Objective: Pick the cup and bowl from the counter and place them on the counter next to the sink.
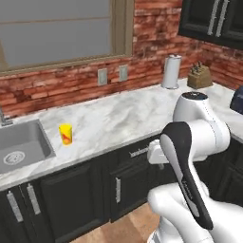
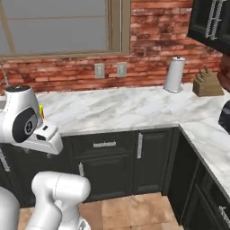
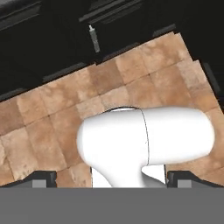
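The small yellow cup (image 1: pixel 65 134) with a red mark stands upright on the white marble counter (image 1: pixel 123 116), just right of the grey steel sink (image 1: pixel 21 144). In the right base view a sliver of the cup (image 2: pixel 41 111) peeks out behind my arm. The bowl is out of view. My arm is folded in front of the dark cabinets with the hand pointing down at the floor. In the hand view my gripper (image 3: pixel 111 178) is open, its two dark fingertips (image 3: pixel 43 177) far apart with nothing between them, above brown floor tiles.
A paper towel roll (image 1: pixel 171 71) and a knife block (image 1: pixel 199 76) stand at the back right by the brick wall. A dark appliance (image 2: pixel 224 116) sits on the right counter wing. Dark cabinet fronts (image 2: pixel 112 157) run below the counter.
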Robot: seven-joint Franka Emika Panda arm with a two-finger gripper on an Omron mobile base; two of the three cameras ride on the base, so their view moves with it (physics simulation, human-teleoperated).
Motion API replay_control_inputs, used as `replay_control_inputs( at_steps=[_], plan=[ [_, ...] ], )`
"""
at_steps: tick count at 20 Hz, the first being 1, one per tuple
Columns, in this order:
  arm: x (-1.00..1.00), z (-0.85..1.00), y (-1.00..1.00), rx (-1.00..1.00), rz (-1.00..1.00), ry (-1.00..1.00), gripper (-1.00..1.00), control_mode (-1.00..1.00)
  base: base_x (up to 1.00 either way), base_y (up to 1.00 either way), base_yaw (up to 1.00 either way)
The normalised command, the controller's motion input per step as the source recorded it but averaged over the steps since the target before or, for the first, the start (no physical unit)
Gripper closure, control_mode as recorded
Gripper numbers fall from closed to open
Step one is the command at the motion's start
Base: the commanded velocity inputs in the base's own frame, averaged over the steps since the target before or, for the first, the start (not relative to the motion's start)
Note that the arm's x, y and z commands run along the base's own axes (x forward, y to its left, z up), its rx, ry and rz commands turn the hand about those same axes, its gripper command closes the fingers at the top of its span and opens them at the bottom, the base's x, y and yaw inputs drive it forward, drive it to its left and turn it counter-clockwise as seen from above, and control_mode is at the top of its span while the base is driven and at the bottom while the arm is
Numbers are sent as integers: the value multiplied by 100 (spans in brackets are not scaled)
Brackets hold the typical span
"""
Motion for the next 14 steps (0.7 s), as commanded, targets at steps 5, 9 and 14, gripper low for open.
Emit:
replay_control_inputs(
  at_steps=[5, 9, 14],
  plan=[
    [0, 0, 0, 0, 0, 0, -100, 100, -11, 14, -92],
    [0, 0, 0, 0, 0, 0, -100, 100, -9, 3, -90],
    [0, 0, 0, 0, 0, 0, -100, 100, -10, 10, -90]
  ],
)
